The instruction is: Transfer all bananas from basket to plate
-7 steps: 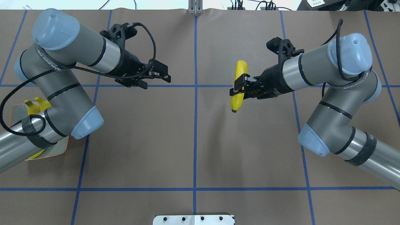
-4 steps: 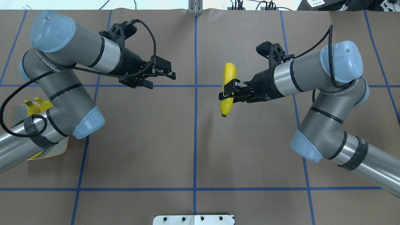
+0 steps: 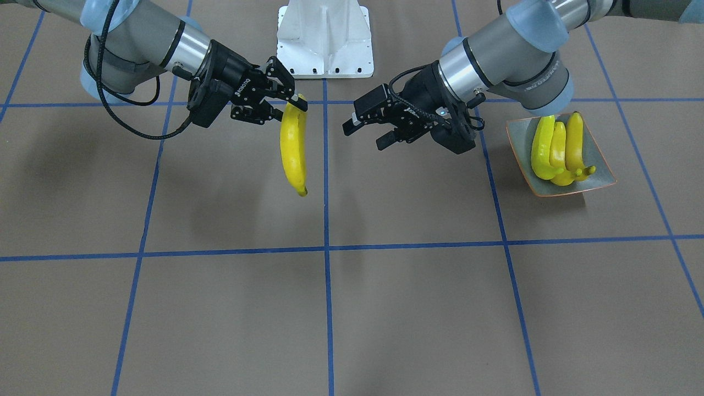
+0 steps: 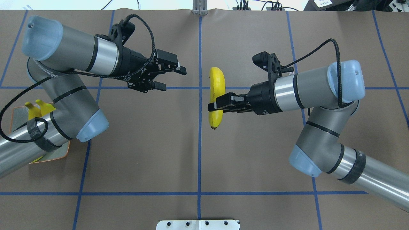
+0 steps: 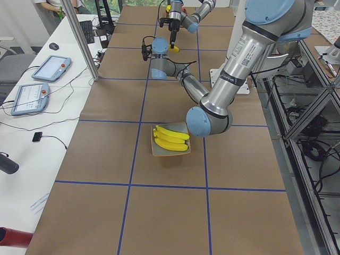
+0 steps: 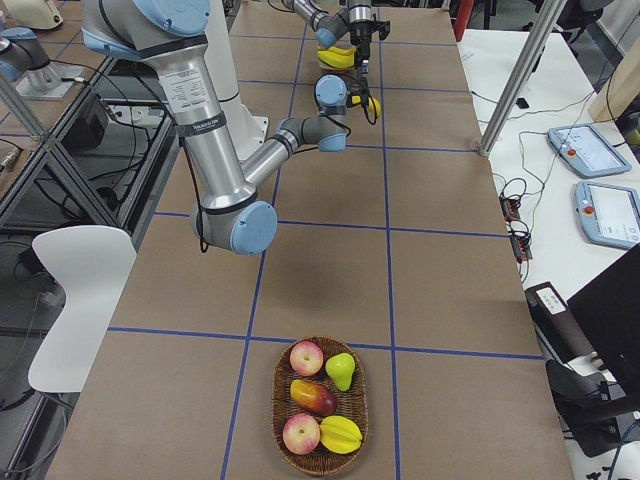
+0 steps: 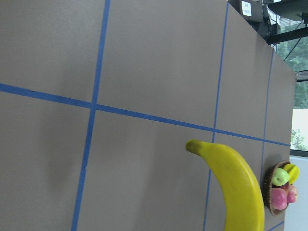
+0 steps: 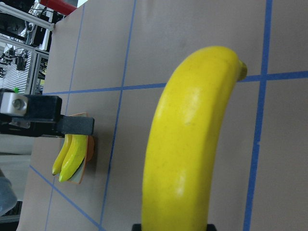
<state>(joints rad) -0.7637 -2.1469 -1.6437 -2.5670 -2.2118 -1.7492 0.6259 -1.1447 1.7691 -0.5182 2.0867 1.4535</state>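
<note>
My right gripper [image 4: 214,106] is shut on a yellow banana [image 4: 216,95] and holds it in the air over the table's middle. The banana [image 3: 293,149] hangs by its upper end in the front view. My left gripper [image 4: 172,77] faces it from a short gap away, open and empty. Three bananas [image 3: 555,148] lie side by side on the square grey-green plate [image 3: 602,177], under the left arm's elbow. The left arm mostly hides this plate [image 4: 17,112] in the overhead view. The basket [image 6: 277,400] sits at the table's right end and shows no bananas.
The wicker basket holds apples, a pear and other fruit [image 6: 318,398]. The white robot base [image 3: 324,36] stands at the table's robot-side edge. Blue tape lines [image 4: 199,143] grid the brown tabletop. Tablets [image 5: 50,68] lie on a side desk.
The right arm has carried the banana leftward in the overhead view, toward the centre line. The left gripper has shifted right toward it and stays open.
</note>
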